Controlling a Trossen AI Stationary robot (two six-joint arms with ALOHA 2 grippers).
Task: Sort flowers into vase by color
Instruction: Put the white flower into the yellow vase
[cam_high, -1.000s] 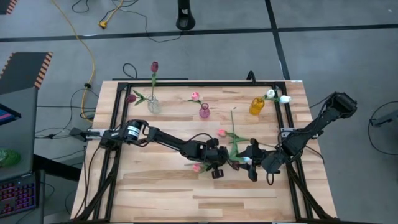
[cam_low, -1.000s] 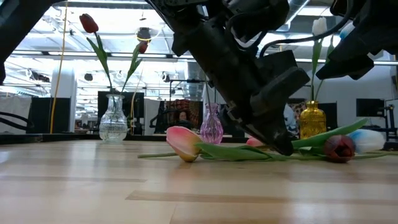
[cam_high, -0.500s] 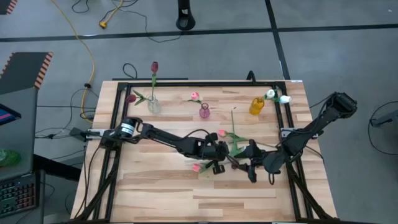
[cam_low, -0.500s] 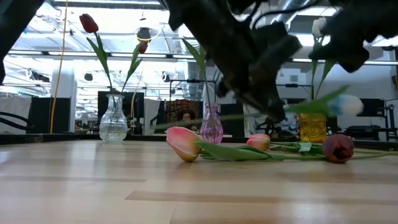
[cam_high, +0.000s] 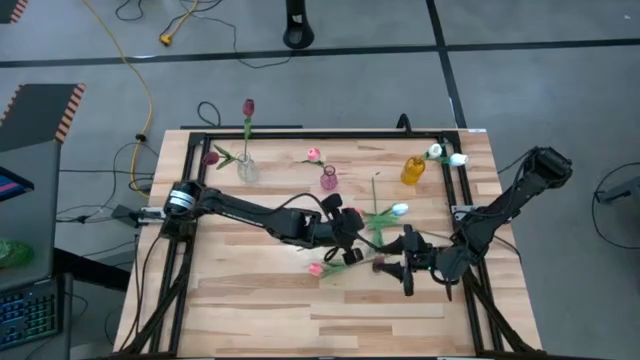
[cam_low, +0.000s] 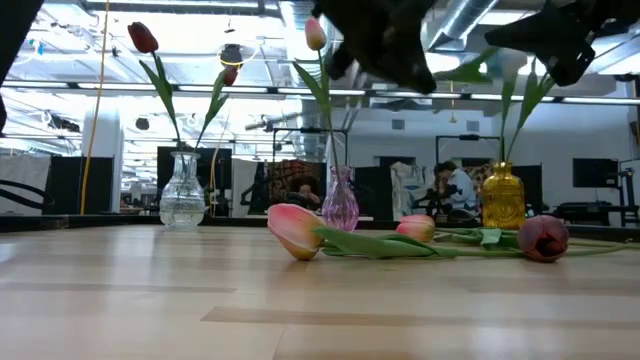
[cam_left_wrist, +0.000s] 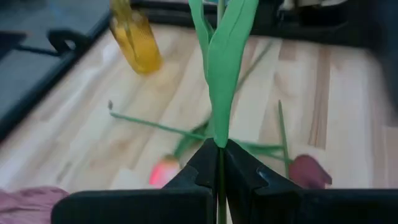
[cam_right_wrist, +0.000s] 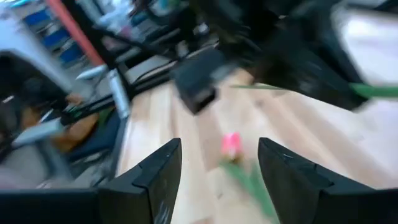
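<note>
Flowers are what you are handling, and they will behave as light, limp things: thin green stems that bend and swing, soft leaves, and heads that weigh almost nothing, so judge them easy to lift but quick to slip or twist in a pinch. Your left end effector (cam_left_wrist: 219, 163) is closed on the stem of the white tulip (cam_high: 399, 210), just below the long leaf (cam_left_wrist: 224, 62); in the high view it hangs over the middle of the bench (cam_high: 250, 310), clear of the wood. That hold looks sound, since the stem sits squarely between the fingers, but the head reaches well out from the grip and will probably wag as you carry it. Take stems low and away from the leaves, never by the head. The white heads already standing in the yellow vase (cam_high: 413, 170) at the far right suggest that is where this one belongs. Your right end effector (cam_right_wrist: 217, 180) is moving close to the left one, just right of the middle of the bench, with its fingers spread and nothing between them. Still lying on the bench are a pink tulip (cam_low: 295, 230), a second pink head (cam_low: 416, 228) and a dark red tulip (cam_low: 542, 238), their stems crossing. The pink vase (cam_high: 328, 179) and clear vase (cam_high: 247, 170) stand along the far side.
</note>
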